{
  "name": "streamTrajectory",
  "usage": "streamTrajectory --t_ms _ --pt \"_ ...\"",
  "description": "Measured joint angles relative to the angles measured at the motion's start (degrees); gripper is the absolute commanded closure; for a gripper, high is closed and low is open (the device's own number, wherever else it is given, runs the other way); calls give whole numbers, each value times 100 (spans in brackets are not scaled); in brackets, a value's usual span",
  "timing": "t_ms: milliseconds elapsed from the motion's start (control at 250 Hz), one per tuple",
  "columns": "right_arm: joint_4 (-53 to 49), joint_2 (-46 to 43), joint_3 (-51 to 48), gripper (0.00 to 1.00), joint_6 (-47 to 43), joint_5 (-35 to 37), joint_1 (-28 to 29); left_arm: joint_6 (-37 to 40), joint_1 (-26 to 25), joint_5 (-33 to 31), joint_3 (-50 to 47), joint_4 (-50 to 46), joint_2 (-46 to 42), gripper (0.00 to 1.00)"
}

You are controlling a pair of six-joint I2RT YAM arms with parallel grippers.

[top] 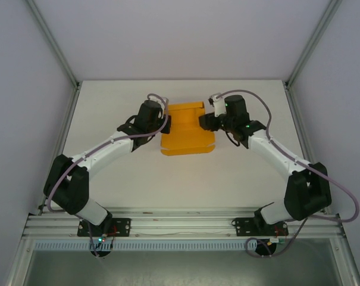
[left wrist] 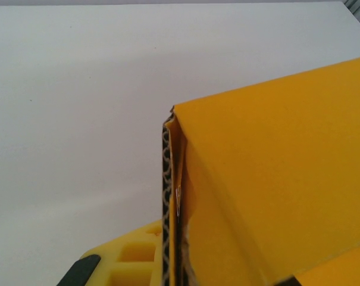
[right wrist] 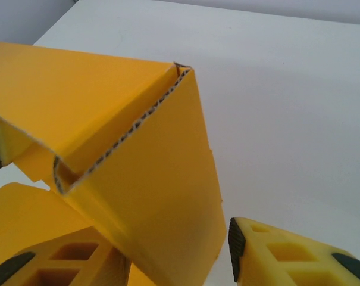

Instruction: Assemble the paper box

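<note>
— Orange card: how many pieces?
— One paper box (top: 188, 136), half folded, mid-desk (top: 108, 107) between two grippers.
— Their grip?
— The right gripper (top: 206, 122) is spread around a raised wall. The left gripper (top: 165, 123) meets the left edge; it is nearly closed, pinching the card.
— Room?
— White desk stretches wide in front of the near edge.

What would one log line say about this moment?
paper box: partly folded | left fingers: against a raised wall | right fingers: open, straddling a raised flap
</note>
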Motion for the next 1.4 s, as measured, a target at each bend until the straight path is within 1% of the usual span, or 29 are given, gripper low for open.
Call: streamTrajectory --t_ms 68,84,116,148,312,368,440,460,480,712,867,983,1115,1251,1331,1399 --pt "90 120 13 55 122 260 116 -28 -2 -13 2 0 26 100" --pt "103 151 20 57 129 328 146 -35 -2 -20 2 0 37 100" --pt "136 216 37 64 170 520 227 -46 -2 -22 2 0 52 100" --pt "184 284 52 68 232 728 304 -50 -9 -55 2 -4 72 100" --pt "435 544 72 83 505 1631 479 -87 -50 -151 9 -59 120 100" --pt "483 573 74 85 570 1934 531 -94 -90 -160 24 -59 122 100" --pt "514 645 109 91 645 2378 619 -151 -146 -190 55 -57 120 100" --pt "531 682 125 94 667 2503 645 -173 -166 -208 66 -57 120 100" --pt "549 728 153 100 699 2649 686 -188 -170 -223 79 -66 122 100" --pt "448 1552 949 100 1318 4590 1182 -669 -238 -535 317 -160 267 100" --pt "-208 2173 1716 100 1720 5901 1353 -957 -280 -608 514 -155 503 100" --pt "-601 2459 2096 100 1856 6592 1458 -1115 -308 -608 538 -129 564 100" --pt "-621 2511 2116 100 1899 6972 1530 -1213 -326 -605 538 -103 573 100" --pt "439 2380 1541 100 1506 6972 1532 -1237 -330 -605 560 -109 577 100" --pt "1132 2284 1156 100 1237 6787 1521 -1237 -330 -634 573 -157 599 100" --pt "1578 2177 870 93 1069 6459 1482 -1237 -323 -675 573 -184 612 100"
